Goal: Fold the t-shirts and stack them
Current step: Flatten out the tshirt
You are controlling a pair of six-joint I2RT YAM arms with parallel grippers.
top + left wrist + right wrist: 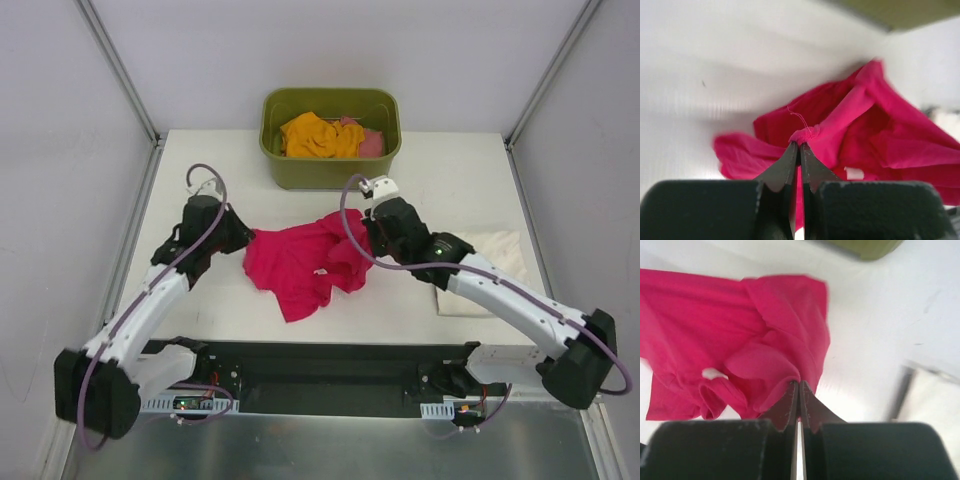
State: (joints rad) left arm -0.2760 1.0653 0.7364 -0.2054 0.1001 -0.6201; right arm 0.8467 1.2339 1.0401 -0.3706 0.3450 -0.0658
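The crimson-pink t-shirt [305,262] lies crumpled at the table's middle, held up at both sides. My left gripper [243,236] is shut on its left edge; the pinched cloth [802,134] bulges just above the fingertips [792,157]. My right gripper [369,238] is shut on a fold at the shirt's right side [790,371]. The cream-white t-shirt [485,270] lies folded flat at the right, partly under my right arm. The orange t-shirt [318,136] and a salmon-pink one [372,143] lie bunched in the olive-green tub [330,170].
The tub stands at the table's back middle. Metal frame posts [120,70] rise at the back corners. The black rail with the arm bases [330,378] runs along the near edge.
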